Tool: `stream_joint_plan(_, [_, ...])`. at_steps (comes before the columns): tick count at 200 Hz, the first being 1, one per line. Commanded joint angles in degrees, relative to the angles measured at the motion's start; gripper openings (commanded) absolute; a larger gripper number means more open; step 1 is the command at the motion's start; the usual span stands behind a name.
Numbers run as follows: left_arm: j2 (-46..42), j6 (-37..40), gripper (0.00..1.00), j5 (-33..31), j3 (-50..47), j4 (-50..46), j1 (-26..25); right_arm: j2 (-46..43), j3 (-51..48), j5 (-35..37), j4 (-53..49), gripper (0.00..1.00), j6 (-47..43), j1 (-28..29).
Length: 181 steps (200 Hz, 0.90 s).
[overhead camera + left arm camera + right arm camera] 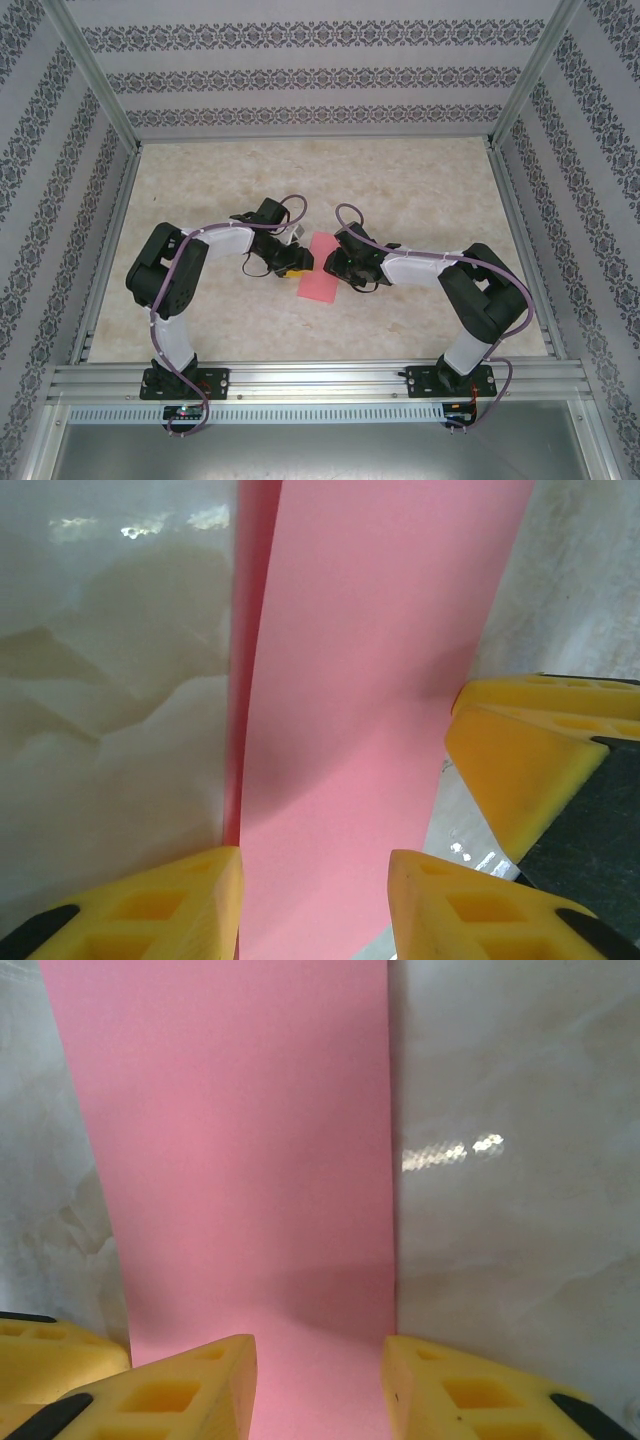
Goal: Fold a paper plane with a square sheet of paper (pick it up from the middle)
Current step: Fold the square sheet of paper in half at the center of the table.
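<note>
Two robot arms flank a pink sheet of paper (pixel 318 268) lying near the centre of the worktop (pixel 420 190), early in an attempt to fold it into a paper plane. From overhead the sheet reads as a narrow rectangle instead of a square, its long axis running from about 1 o'clock to 7 o'clock. The left wrist camera shows a darker second layer peeking out along one long edge, which suggests the lengthwise centre fold is made or close to made. No pointed nose or angled wings can be seen, so by this reckoning most of the folding is left. The left end effector (pixel 297 263) sits at the sheet's 9 o'clock and the right end effector (pixel 340 268) at its 3 o'clock, both low over the paper. In the wrist views the left end effector (pixel 315 865) and the right end effector (pixel 318 1345) each have yellow fingers spread apart with the pink strip showing flat in the gap, pinching nothing visible; whether the fingertips press on the paper cannot be told. The worktop is a glossy, pale beige marbled surface that catches light reflections. Walls (pixel 300 80) papered in grey ornamental bands enclose it at 9, 12 and 3 o'clock, and an aluminium rail (pixel 320 380) at 6 o'clock carries the arm bases.
</note>
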Motion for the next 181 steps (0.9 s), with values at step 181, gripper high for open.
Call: stream_joint_plan(181, [0.83, 1.86, 0.47, -2.47, -0.53, -2.12, -1.99, -0.19, -2.64, 0.32, -0.93, 0.4, 0.7, -0.52])
